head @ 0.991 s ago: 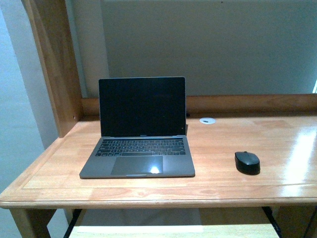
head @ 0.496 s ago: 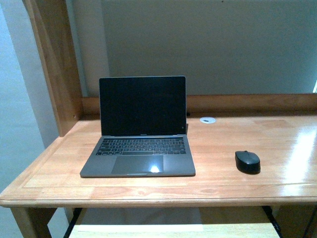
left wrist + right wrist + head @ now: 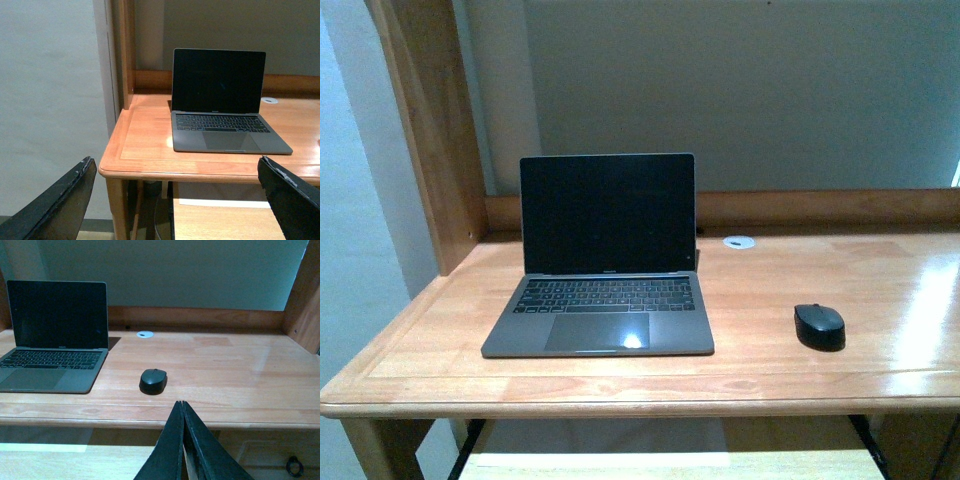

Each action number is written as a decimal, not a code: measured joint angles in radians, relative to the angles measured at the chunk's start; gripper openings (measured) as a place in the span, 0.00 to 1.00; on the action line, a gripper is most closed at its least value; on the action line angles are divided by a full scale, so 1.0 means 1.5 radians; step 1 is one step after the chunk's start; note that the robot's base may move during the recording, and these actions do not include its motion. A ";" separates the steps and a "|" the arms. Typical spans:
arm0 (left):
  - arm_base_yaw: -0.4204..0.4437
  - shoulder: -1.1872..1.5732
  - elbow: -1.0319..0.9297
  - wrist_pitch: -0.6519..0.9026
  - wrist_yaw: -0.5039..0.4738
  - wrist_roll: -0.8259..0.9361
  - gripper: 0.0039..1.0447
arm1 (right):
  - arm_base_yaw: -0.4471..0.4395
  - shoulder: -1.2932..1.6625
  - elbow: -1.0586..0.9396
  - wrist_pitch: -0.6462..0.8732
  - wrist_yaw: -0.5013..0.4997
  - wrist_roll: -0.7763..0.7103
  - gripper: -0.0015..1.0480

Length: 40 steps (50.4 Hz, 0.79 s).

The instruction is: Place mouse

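Note:
The small black mouse [image 3: 819,326] lies flat on the wooden desk [image 3: 880,290], to the right of the open grey laptop [image 3: 603,260]. In the right wrist view the mouse [image 3: 153,381] sits just beyond the desk's front edge, with my right gripper [image 3: 182,404] shut and empty, held in front of and below that edge, apart from the mouse. My left gripper [image 3: 175,165] hangs open and empty before the desk's left front corner, its black fingers [image 3: 67,197] spread wide. Neither arm shows in the front view.
A white round grommet [image 3: 739,242] sits in the desk near the back rail. A wooden upright [image 3: 425,130] rises at the desk's left, another [image 3: 305,300] at its right. A lower pull-out shelf [image 3: 225,222] lies under the desktop.

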 joint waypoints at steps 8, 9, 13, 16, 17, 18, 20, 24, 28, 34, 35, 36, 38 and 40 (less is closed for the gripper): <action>0.000 0.000 0.000 0.000 0.000 0.000 0.94 | 0.000 -0.062 -0.001 -0.055 0.000 0.000 0.02; 0.000 0.000 0.000 0.000 0.000 0.000 0.94 | 0.000 -0.071 -0.001 -0.064 0.000 0.000 0.02; 0.000 0.000 0.000 0.000 0.000 0.000 0.94 | 0.000 -0.114 -0.001 -0.102 0.000 0.000 0.02; 0.000 0.000 0.000 0.000 0.000 0.000 0.94 | 0.000 -0.133 -0.001 -0.122 0.000 0.000 0.02; 0.000 0.000 0.000 0.000 0.000 0.000 0.94 | 0.000 -0.141 -0.001 -0.129 0.000 0.000 0.02; 0.000 0.000 0.000 0.000 0.000 0.000 0.94 | 0.000 -0.146 -0.001 -0.132 0.000 0.000 0.02; 0.000 0.000 0.000 0.000 0.000 0.000 0.94 | 0.000 -0.165 -0.001 -0.148 0.000 0.000 0.02; 0.000 0.000 0.000 0.000 0.000 0.000 0.94 | 0.000 -0.190 -0.001 -0.175 0.000 0.000 0.02; 0.000 0.000 0.000 0.000 0.000 0.000 0.94 | 0.000 -0.222 -0.001 -0.204 0.000 0.000 0.02; 0.000 0.000 0.000 0.000 0.000 0.000 0.94 | 0.000 -0.250 -0.001 -0.233 0.000 0.000 0.02; 0.000 0.000 0.000 0.000 0.000 0.000 0.94 | 0.000 -0.255 -0.001 -0.239 0.000 0.000 0.02; 0.000 0.000 0.000 0.000 0.000 0.000 0.94 | 0.000 -0.257 -0.001 -0.241 0.000 0.000 0.02; 0.000 0.000 0.000 0.000 0.000 0.000 0.94 | 0.000 -0.266 -0.001 -0.250 0.000 0.000 0.02; 0.000 0.000 0.000 0.000 0.000 0.000 0.94 | 0.000 -0.276 -0.001 -0.258 0.000 0.000 0.02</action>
